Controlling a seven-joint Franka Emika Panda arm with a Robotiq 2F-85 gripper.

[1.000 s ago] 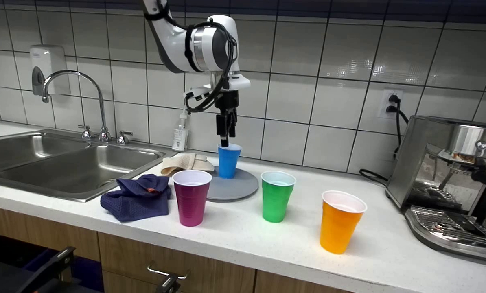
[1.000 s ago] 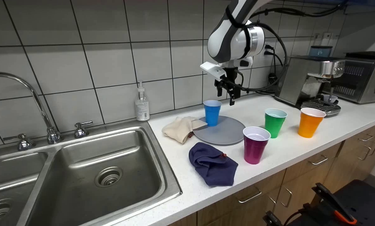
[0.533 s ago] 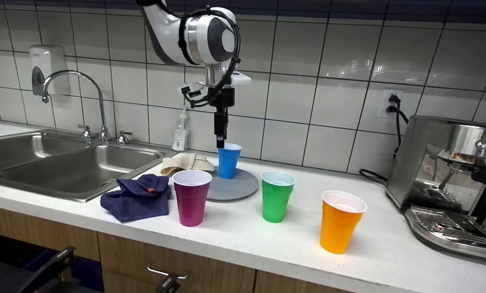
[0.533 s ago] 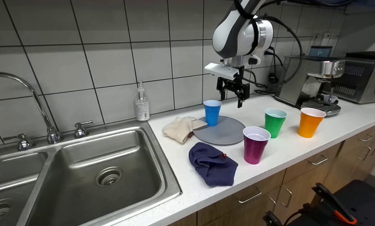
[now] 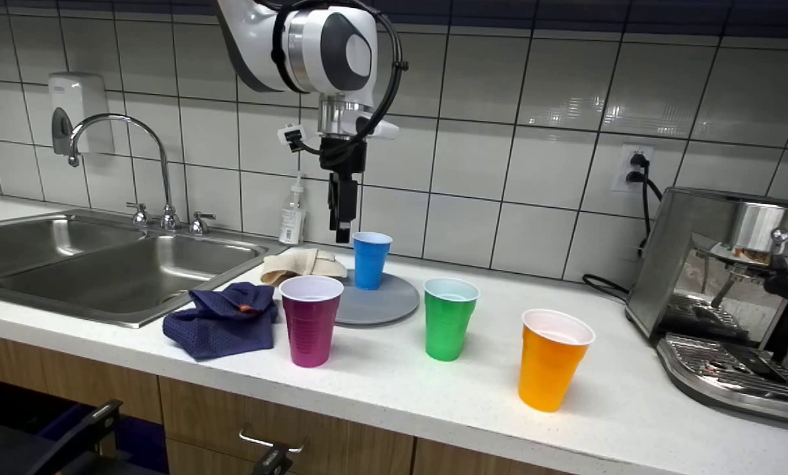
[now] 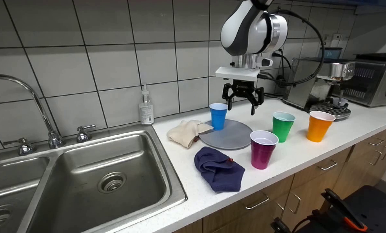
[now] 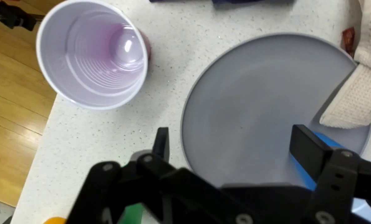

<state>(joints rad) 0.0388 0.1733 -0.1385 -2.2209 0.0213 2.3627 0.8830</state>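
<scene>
Over the gray plate, the hand hangs empty with its jaws spread wide and pointing down, while the blue cup, nearest to it, stands upright on the plate, off toward the wall, outside the gap between the jaws.

The counter carries a plate, four cups, two cloths, a coffee machine and probably an oven.
</scene>
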